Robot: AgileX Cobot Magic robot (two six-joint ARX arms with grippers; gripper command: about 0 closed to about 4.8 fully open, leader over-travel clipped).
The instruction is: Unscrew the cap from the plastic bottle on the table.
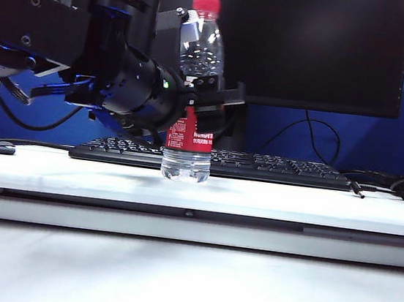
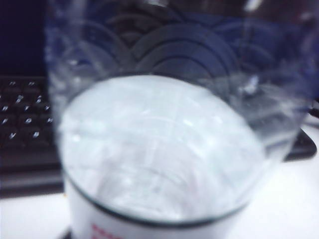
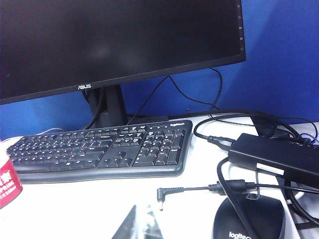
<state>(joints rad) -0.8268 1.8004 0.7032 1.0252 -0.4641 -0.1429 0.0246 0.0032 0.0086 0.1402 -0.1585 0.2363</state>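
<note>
The plastic bottle [image 1: 198, 62] stands upright on the white table [image 1: 291, 202] in front of the keyboard, its red cap [image 1: 206, 4] on top. My left gripper [image 1: 204, 101] reaches in from the left of the exterior view, and its black fingers [image 1: 227, 95] lie against both sides of the bottle just above the red label. In the left wrist view the blurred clear bottle [image 2: 159, 149] fills the frame and hides the fingers. My right gripper [image 3: 144, 224] is shut and empty, well above the table, away from the bottle [image 3: 7, 181].
A black keyboard [image 1: 259, 167] lies behind the bottle, below a dark monitor [image 1: 311, 46]. On the right sit a black power adapter [image 3: 274, 157], a mouse [image 3: 249, 219], a loose plug [image 3: 162, 194] and tangled cables.
</note>
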